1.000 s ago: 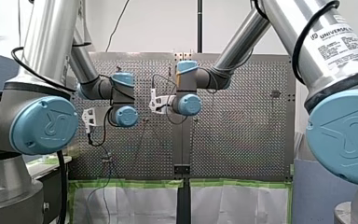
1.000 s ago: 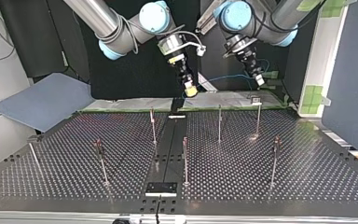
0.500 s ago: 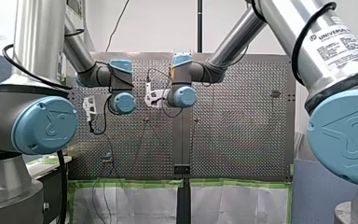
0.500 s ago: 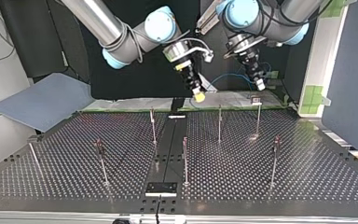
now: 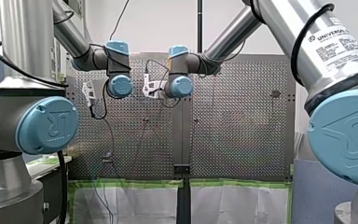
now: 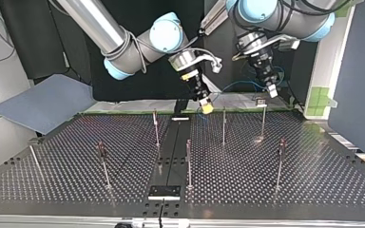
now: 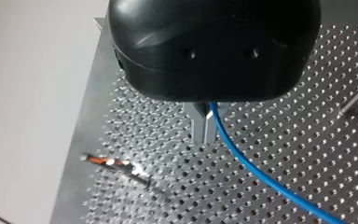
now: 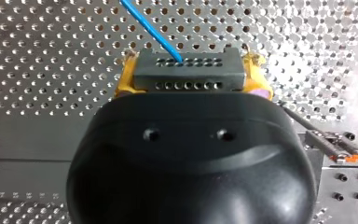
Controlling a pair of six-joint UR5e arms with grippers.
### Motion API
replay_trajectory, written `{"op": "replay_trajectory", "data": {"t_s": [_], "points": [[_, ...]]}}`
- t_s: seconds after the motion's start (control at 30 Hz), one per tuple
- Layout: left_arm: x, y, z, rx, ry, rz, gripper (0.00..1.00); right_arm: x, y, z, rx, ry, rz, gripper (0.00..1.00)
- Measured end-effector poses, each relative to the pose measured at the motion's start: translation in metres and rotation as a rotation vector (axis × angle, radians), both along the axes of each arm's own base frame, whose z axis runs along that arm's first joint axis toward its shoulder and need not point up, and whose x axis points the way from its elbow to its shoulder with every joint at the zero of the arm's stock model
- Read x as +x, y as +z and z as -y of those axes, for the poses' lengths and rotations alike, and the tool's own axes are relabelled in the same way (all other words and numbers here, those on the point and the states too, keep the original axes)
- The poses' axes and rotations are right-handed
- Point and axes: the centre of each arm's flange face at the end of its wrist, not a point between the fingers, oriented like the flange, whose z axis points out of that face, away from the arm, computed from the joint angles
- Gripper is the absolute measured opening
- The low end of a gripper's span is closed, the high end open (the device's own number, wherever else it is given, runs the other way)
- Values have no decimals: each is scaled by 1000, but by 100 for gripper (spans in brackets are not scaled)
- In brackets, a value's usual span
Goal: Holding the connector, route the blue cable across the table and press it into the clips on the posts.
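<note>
Right wrist view: tool (image 8: 190,78) grips connector (image 8: 189,67) trailing blue cable (image 8: 150,29).

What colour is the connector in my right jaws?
Dark grey, with two rows of small holes; the connector shows best in the right wrist view.

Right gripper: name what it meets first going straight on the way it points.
Probably the perforated table: in the right wrist view that lies ahead of the right gripper, and the connector it holds would touch first. A post stands close to that line in the top view; depth is unclear.
</note>
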Motion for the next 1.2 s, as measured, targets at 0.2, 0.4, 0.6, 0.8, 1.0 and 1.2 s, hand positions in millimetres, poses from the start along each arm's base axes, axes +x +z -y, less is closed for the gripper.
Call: {"op": "replay_trajectory", "data": {"t_s": [0.2, 0.4, 0.6, 0.8, 1.0, 1.2], "points": [[1, 21, -8, 3, 16, 36, 1, 6, 18, 3, 4, 1, 3, 0], [17, 24, -11, 7, 22, 35, 1, 11, 35, 6, 6, -3, 1, 0], [33, 33, -18, 11, 23, 51, 1, 14, 52, 11, 10, -17, 2, 0], [47, 44, -32, 22, 25, 65, 1, 19, 65, 15, 18, -32, -5, 0], [62, 54, -48, 29, 25, 76, 1, 31, 58, 17, 44, -26, -38, 0], [78, 70, -65, 31, 20, 91, 1, 39, 70, 14, 52, -14, -48, 0]]}}
